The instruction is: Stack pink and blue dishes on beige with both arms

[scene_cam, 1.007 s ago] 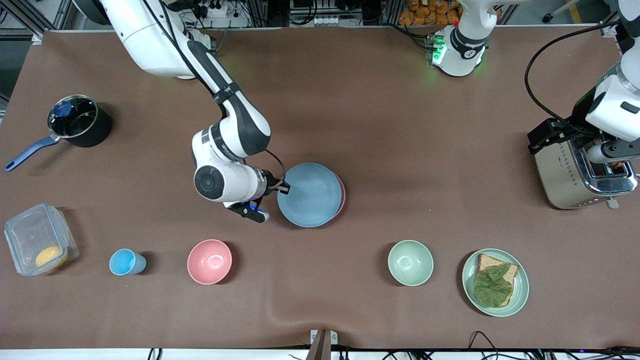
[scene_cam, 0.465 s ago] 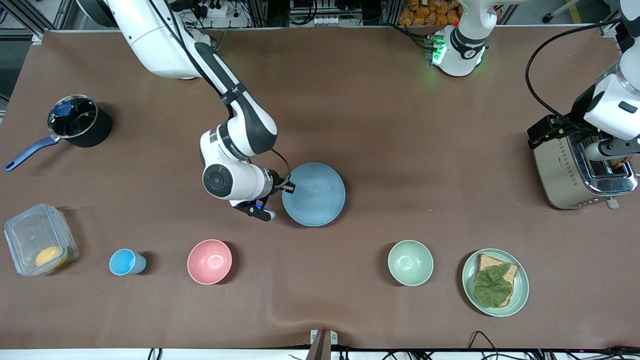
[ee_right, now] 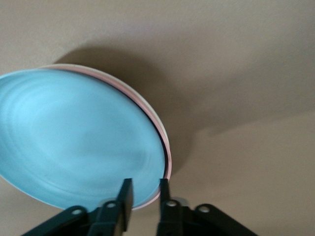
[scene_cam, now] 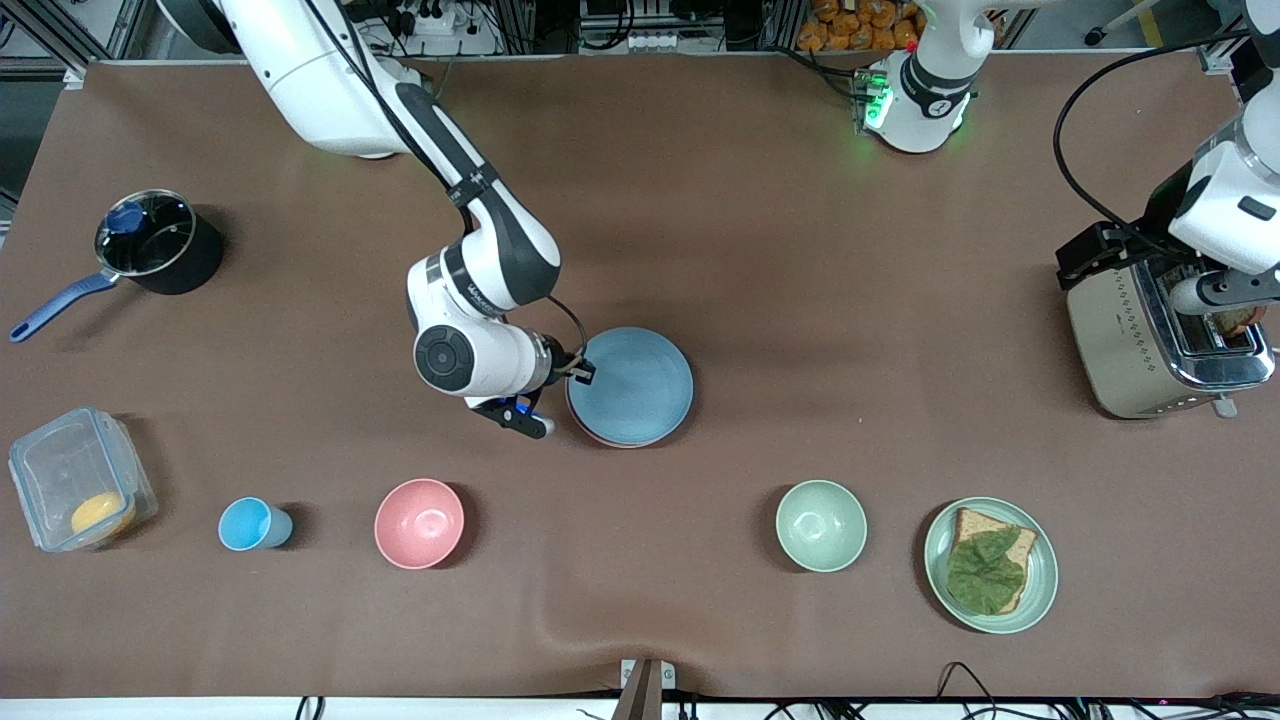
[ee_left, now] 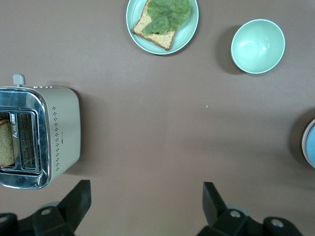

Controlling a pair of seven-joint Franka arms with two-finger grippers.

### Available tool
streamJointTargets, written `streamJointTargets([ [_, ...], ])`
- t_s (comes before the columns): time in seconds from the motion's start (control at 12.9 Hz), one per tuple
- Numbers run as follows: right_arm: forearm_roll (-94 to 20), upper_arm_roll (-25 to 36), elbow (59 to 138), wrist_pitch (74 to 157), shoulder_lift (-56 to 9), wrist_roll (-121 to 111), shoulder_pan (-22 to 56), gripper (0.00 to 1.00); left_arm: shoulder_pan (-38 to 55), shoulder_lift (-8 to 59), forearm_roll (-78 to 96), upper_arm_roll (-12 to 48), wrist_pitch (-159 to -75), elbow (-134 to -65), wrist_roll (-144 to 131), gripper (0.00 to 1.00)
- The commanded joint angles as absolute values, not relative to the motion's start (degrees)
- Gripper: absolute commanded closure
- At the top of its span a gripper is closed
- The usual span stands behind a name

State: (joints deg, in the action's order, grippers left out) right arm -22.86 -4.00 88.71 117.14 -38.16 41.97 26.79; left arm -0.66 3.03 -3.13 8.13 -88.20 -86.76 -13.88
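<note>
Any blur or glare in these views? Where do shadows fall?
Right wrist view: blue plate looks soft and smeared, dark shadow beside the stack. Front view: sharp, green glow at the left arm's base. Left wrist view: crisp, soft shadow by the toaster.

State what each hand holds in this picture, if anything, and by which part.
The right hand holds nothing, having just let go of the blue plate's rim, at the edge toward the right arm's end of the table. The left hand, open above the table by the toaster, holds nothing.
</note>
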Motion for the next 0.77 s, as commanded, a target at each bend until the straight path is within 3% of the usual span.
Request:
streamJointTargets([
  [0.0,-23.8,-3.8,87.6,113.0,-36.8,41.4,24.1,0.00,-0.7,2.2,-2.5,7.8,-86.7,-86.6,-12.3,0.00],
  [0.54,-22.2,-3.5,85.4,105.7,-32.4,23.4,11.4,0.00,-0.6,2.2,-2.5,7.8,-86.7,-86.1,-12.4,0.00],
  [0.7,-16.6,-3.5,85.4,103.7,-30.2,18.0,8.4,0.00,-0.6,2.2,-2.5,7.8,-86.7,-85.8,-12.3,0.00],
])
